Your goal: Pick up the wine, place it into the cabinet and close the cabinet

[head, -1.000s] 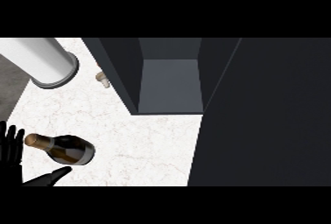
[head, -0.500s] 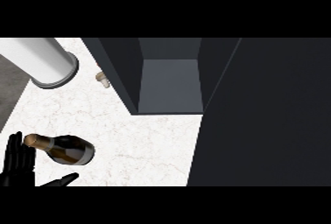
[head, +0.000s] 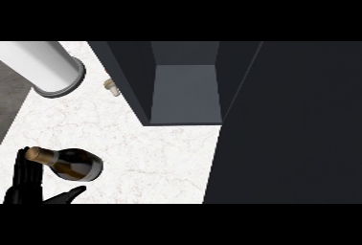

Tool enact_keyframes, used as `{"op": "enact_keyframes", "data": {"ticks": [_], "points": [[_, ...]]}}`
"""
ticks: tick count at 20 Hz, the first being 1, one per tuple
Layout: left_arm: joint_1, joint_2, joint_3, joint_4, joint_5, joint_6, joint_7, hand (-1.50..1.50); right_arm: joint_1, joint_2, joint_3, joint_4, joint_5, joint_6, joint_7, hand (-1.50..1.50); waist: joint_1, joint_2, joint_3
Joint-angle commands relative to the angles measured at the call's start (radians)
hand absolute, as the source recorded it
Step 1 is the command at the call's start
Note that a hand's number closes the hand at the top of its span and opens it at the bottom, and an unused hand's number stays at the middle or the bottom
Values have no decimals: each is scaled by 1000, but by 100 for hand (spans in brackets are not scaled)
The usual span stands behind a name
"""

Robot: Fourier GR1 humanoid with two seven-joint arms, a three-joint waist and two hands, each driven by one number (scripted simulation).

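Looking down from the head view, I see the wine bottle (head: 71, 163) standing on the white marble counter (head: 155, 158) near its lower left, gold-capped neck pointing up-left. My left hand (head: 29, 184) sits at the lower left edge: straight fingers rise just behind the bottle's neck and the thumb juts right below the dark body. Fingers are spread, not curled round the bottle; I cannot tell whether they touch it. The cabinet (head: 184, 91) stands open at top centre, grey interior visible, its dark door (head: 290, 124) filling the right side. A grey-white cylinder (head: 50, 67) lies at upper left, with a small beige object (head: 111, 86) just beside the cabinet's left wall.
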Motion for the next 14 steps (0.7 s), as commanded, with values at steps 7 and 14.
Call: {"op": "enact_keyframes", "data": {"ticks": [7, 14], "points": [[-81, 46, 35, 276, 73, -148, -102, -150, 62, -48, 12, -171, 78, -13, 26, -150, -1, 2, 1], [-142, 71, 20, 313, 79, -178, -92, -150, 45, -57, 21, -202, 98, -29, 60, -150, 1, 0, 1]]}}
